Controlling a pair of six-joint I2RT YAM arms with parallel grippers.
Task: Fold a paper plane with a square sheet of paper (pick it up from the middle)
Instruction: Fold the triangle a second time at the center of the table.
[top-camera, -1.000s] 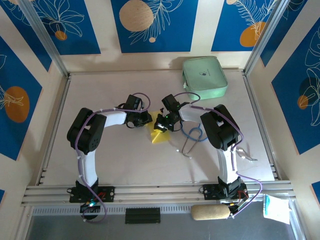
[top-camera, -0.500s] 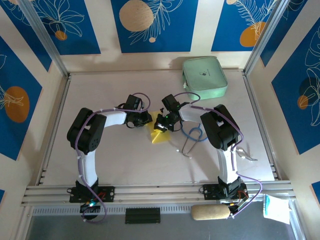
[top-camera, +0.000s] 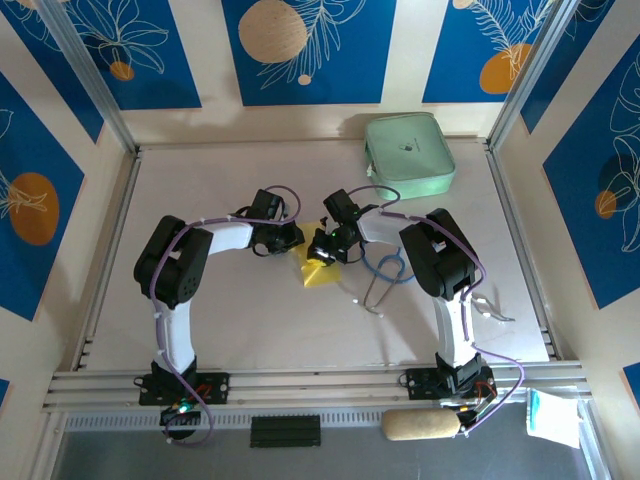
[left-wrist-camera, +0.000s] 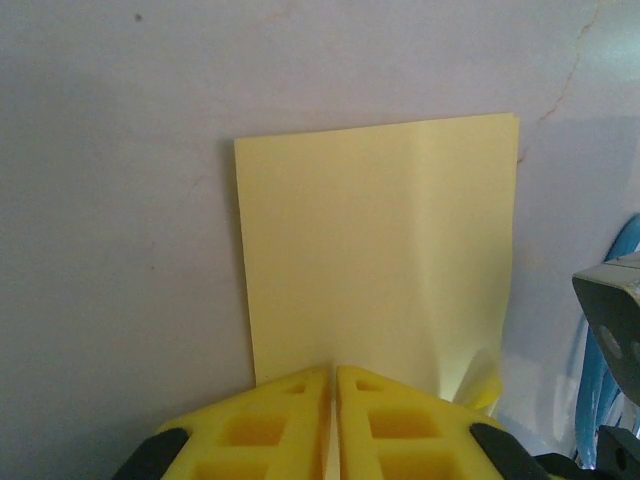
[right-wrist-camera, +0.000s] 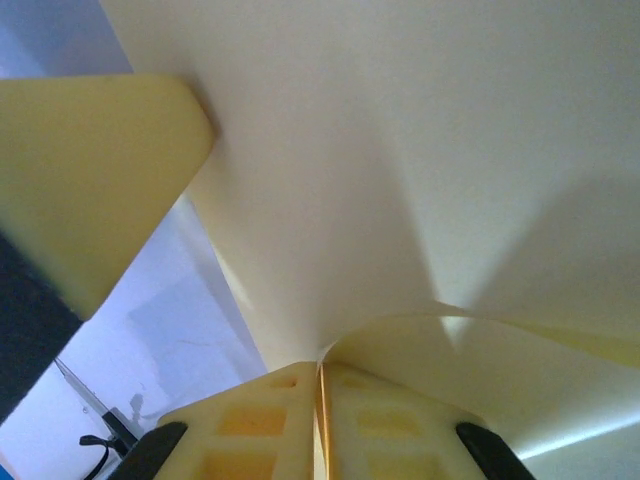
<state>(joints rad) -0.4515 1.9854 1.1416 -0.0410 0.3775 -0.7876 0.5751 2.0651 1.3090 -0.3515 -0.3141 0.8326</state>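
The yellow sheet of paper (top-camera: 320, 273) lies folded on the table between the two grippers. In the left wrist view it is a flat rectangle (left-wrist-camera: 380, 250) with one corner curling up at the lower right. My left gripper (top-camera: 291, 240) is shut, its tips (left-wrist-camera: 334, 372) down on the paper's near edge. My right gripper (top-camera: 322, 252) is shut on a raised flap of the paper (right-wrist-camera: 400, 150); the flap's edge runs into the slit between its tips (right-wrist-camera: 321, 368). No finished paper plane shape is formed.
A mint-green case (top-camera: 408, 153) sits at the back right of the table. A blue stethoscope lies just right of the paper, and it also appears at the right edge of the left wrist view (left-wrist-camera: 598, 390).
The right gripper has stayed in place over the paper. The left arm and the paper have stayed in place.
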